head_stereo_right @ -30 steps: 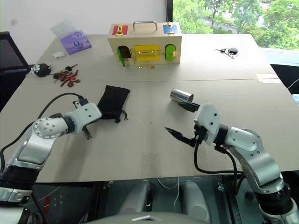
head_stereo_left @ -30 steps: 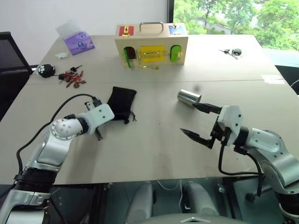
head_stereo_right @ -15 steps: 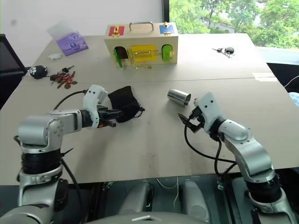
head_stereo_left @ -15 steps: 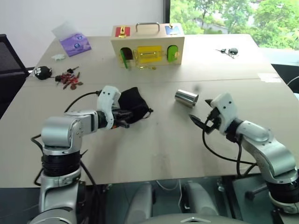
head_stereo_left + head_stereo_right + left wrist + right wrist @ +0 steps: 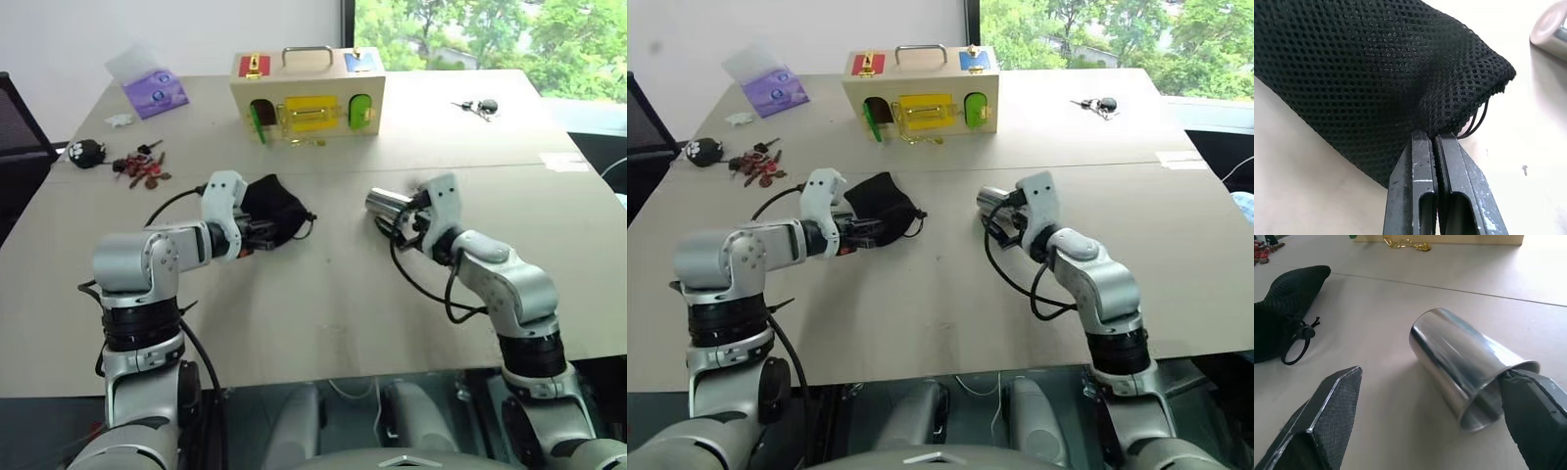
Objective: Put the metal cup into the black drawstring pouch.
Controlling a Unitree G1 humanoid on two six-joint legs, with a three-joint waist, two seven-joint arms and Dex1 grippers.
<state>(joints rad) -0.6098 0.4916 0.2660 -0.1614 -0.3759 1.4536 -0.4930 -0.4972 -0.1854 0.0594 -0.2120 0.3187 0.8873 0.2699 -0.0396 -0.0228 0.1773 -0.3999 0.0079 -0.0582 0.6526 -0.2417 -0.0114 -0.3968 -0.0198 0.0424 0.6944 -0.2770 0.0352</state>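
Note:
The metal cup (image 5: 385,203) lies on its side at mid-table, its open mouth (image 5: 1484,406) turned toward my right gripper. My right gripper (image 5: 404,221) stands open around the cup's mouth end. One of its fingers (image 5: 1530,406) is at the rim and the other finger (image 5: 1327,416) is well off to the side. The black drawstring pouch (image 5: 279,204) is a mesh bag (image 5: 1376,73) lying left of the cup, cords (image 5: 1295,345) trailing from its mouth. My left gripper (image 5: 1435,139) is shut on the pouch's edge near the cords.
A wooden box (image 5: 307,93) with coloured doors and a handle stands at the back centre. A purple packet (image 5: 155,90) lies at the back left, with a paw-print keychain (image 5: 88,152) and red keys (image 5: 147,168) in front of it. More keys (image 5: 480,106) sit at the back right.
My left gripper swung in, rolled over and closed on the pouch's edge, bunching it up. My right gripper moved forward until its open fingers reached the cup's mouth.

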